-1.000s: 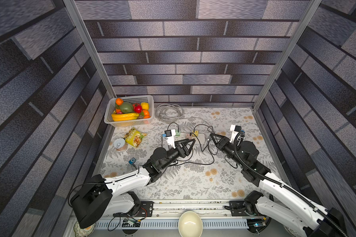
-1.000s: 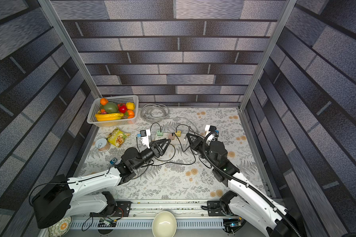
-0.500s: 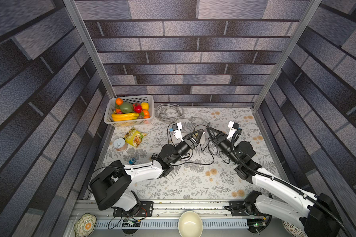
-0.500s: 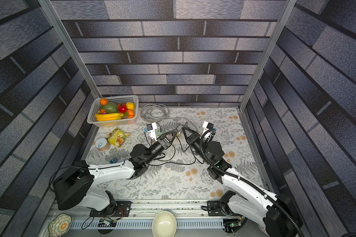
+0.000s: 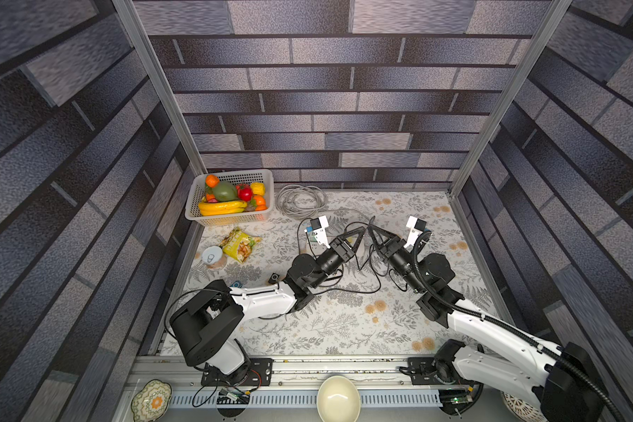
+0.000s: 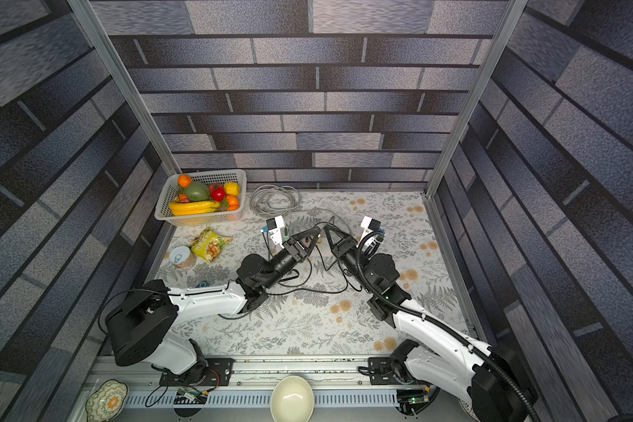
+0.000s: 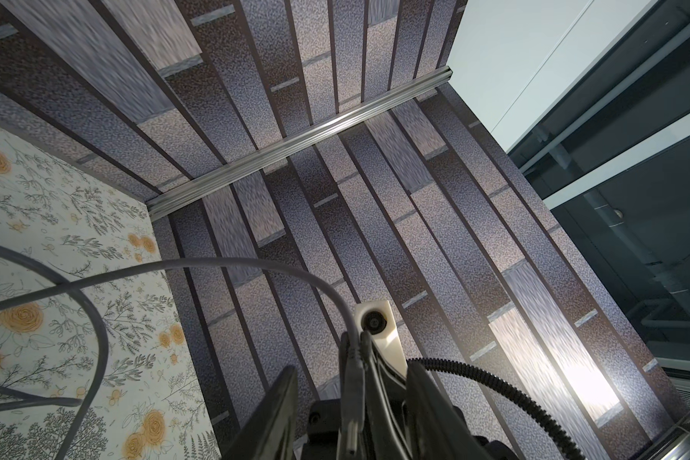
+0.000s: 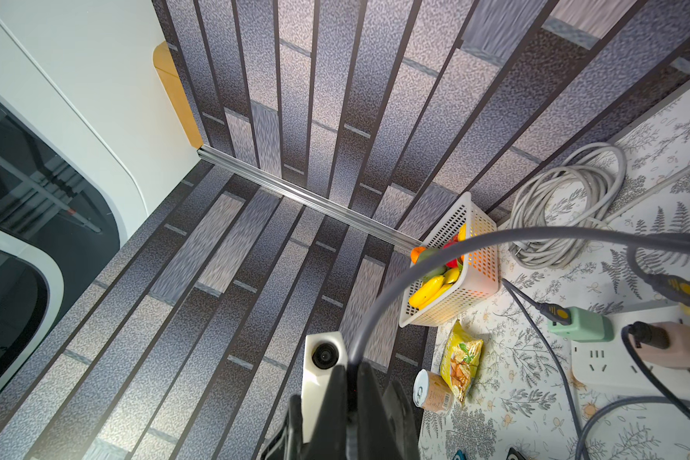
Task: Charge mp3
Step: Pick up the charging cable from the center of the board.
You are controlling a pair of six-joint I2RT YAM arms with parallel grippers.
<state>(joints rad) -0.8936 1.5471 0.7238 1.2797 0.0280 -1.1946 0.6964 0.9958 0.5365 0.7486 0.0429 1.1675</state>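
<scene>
My right gripper (image 8: 351, 368) is shut on a grey cable (image 8: 399, 286), held raised over the middle of the table (image 5: 344, 321). The cable's plug end (image 7: 353, 398) hangs between the fingers (image 7: 279, 402) of my left gripper (image 7: 351, 368), which stands open around it without touching. In both top views the two grippers (image 5: 361, 231) (image 5: 371, 229) meet tip to tip (image 6: 318, 231) (image 6: 328, 228). A small blue device (image 5: 236, 284) and a small black one (image 5: 274, 278) lie beside the left arm. I cannot tell which is the mp3.
A white power strip (image 8: 634, 366) with green, pink and yellow chargers lies under the grippers, black cables trailing around it. A fruit basket (image 5: 198, 215), a coiled grey cord (image 5: 300, 199), a snack bag (image 5: 240, 244) and a can (image 5: 212, 255) sit at the back left.
My left gripper has swung up and right to meet the right gripper, and its jaws have narrowed. The right gripper has lifted the cable towards the left one.
</scene>
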